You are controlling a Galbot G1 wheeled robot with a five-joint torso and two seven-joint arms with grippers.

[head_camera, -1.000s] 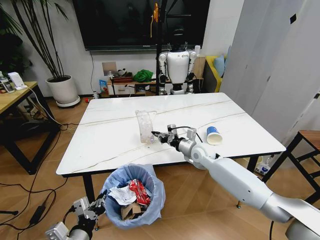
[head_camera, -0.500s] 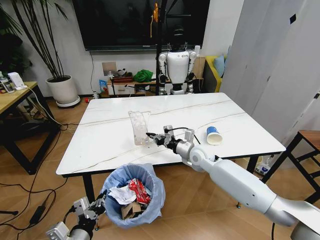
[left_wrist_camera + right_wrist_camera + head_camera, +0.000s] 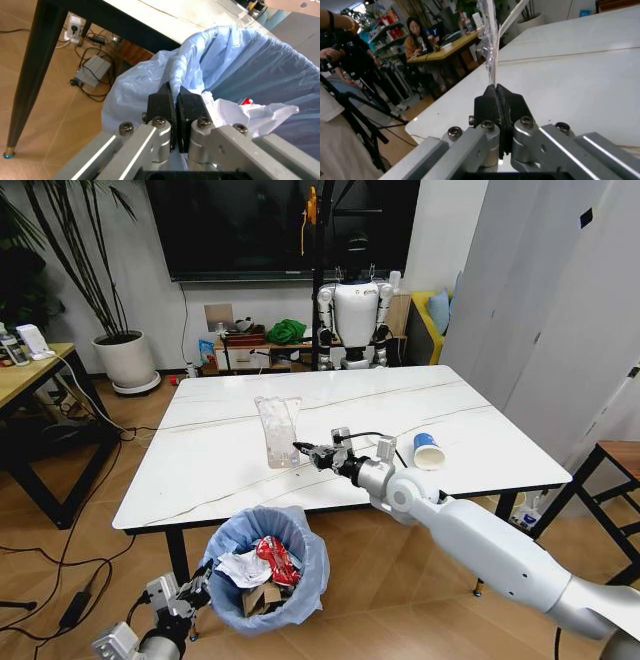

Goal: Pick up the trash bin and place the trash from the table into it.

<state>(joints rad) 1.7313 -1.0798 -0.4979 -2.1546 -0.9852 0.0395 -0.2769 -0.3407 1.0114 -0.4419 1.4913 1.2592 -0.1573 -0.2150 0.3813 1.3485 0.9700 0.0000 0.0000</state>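
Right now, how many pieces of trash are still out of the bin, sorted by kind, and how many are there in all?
Clear plastic pack, held above the table by the right end effector: 1
Blue-and-white paper cup, lying on the table: 1
Total out of the trash bin: 2

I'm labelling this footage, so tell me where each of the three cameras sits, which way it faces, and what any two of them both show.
Head view: from the robot's head, looking down at the table; both arms show, right gripper holding the clear plastic pack.
Left wrist view: along the left gripper, pinching the trash bin bag rim.
Right wrist view: along the right gripper's shut fingers toward the pack.
Shared: head and left wrist views both show the bin.
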